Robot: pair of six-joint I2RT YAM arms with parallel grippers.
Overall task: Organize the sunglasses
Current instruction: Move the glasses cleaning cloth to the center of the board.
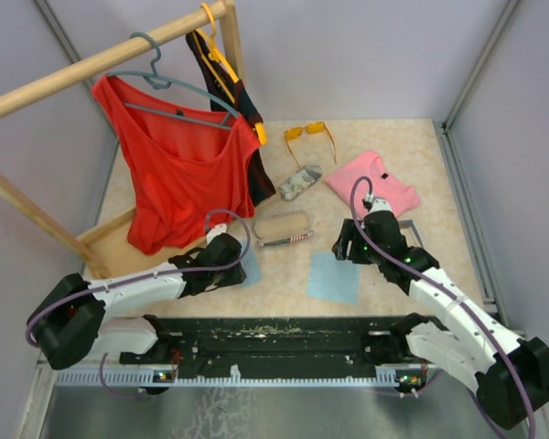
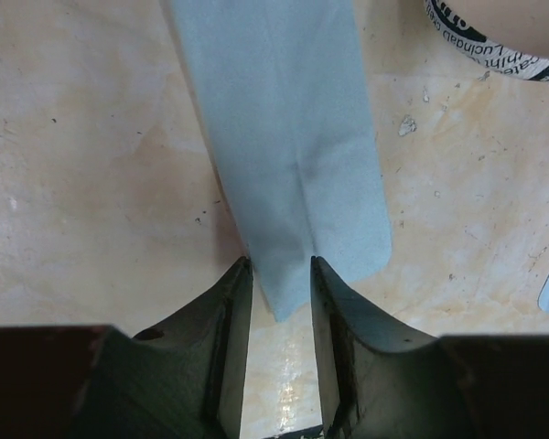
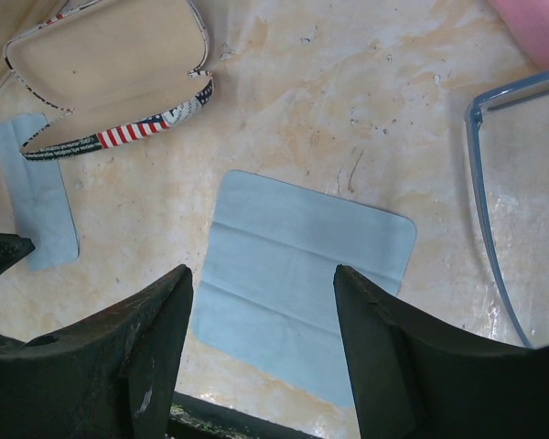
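Note:
The orange-lensed sunglasses (image 1: 308, 135) lie at the back of the table, far from both arms. Part of the greyish-lilac sunglasses (image 3: 490, 183) shows at the right edge of the right wrist view, just right of my right gripper. My left gripper (image 1: 241, 259) (image 2: 279, 265) hangs low over a narrow light-blue cloth (image 2: 284, 137). Its jaws stand a small gap apart, and the cloth's near corner lies between the tips. My right gripper (image 1: 348, 245) (image 3: 261, 274) is open above a second, flat light-blue cloth (image 3: 302, 265) (image 1: 334, 277), holding nothing.
An open patterned glasses case (image 1: 282, 227) (image 3: 110, 64) lies between the arms, beyond the cloths. A closed patterned case (image 1: 299, 183) and a pink garment (image 1: 372, 183) lie further back. A wooden clothes rack (image 1: 91, 64) with a red top (image 1: 178, 174) fills the left side.

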